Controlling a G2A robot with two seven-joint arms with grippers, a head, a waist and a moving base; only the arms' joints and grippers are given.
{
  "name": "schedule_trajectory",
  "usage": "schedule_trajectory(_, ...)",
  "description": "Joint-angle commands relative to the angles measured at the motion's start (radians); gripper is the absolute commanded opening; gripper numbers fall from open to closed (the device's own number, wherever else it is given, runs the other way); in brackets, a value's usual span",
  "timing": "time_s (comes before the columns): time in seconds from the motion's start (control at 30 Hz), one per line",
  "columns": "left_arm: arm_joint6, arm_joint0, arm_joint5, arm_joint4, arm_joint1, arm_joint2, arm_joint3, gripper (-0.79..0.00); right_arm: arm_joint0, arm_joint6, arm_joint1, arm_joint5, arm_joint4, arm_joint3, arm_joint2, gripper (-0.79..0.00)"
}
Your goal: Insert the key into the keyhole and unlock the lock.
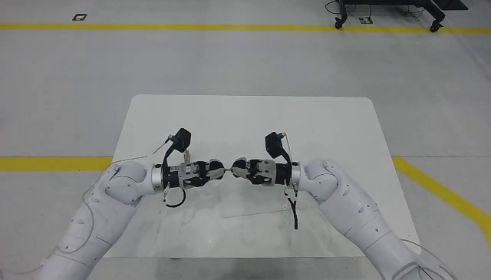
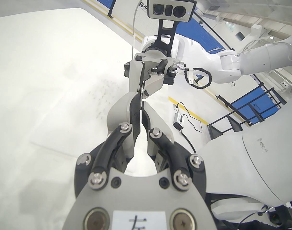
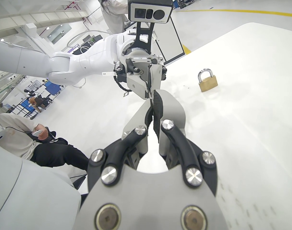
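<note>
My left gripper (image 1: 219,171) (image 2: 140,102) and right gripper (image 1: 236,166) (image 3: 151,99) meet tip to tip above the middle of the white table (image 1: 307,119). Both are shut. A thin silvery key (image 1: 227,169) (image 3: 150,97) bridges the small gap between the two sets of tips, edge-on and mostly hidden by the pads. In the right wrist view a brass padlock (image 3: 207,82) with a steel shackle, which looks closed, rests on the table, off to one side of the grippers and apart from them.
The table has bare surface on all sides of the arms. Beyond its far edge lie grey floor with yellow lines (image 1: 230,27) and a dark wheeled frame (image 1: 391,0) at the far right.
</note>
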Motion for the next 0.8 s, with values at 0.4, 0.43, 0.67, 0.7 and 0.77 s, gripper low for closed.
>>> schedule_trajectory(0.4, 0.098, 0.0, 0.0, 0.043, 0.005, -0.036, 0.022, 0.0, -0.038, -0.094, 0.033, -0.011, -0.038, -0.057, 0.082, -0.785)
schedule_trajectory(0.43, 0.098, 0.0, 0.0, 0.043, 0.005, -0.036, 0.022, 0.0, -0.05, -0.108, 0.04, -0.011, -0.049, -0.068, 0.101, -0.785)
schedule_trajectory(0.67, 0.105, -0.002, 0.007, 0.062, 0.005, -0.042, 0.008, 0.0, -0.118, -0.199, 0.072, -0.011, -0.101, -0.104, 0.202, -0.785)
schedule_trajectory(0.7, 0.114, 0.002, 0.029, 0.118, 0.007, -0.055, -0.02, 0.0, -0.118, -0.199, 0.072, -0.011, -0.101, -0.104, 0.202, -0.785)
schedule_trajectory(0.77, 0.144, 0.029, 0.101, 0.258, 0.016, -0.103, -0.105, 0.0, -0.118, -0.199, 0.072, -0.011, -0.101, -0.104, 0.202, -0.785)
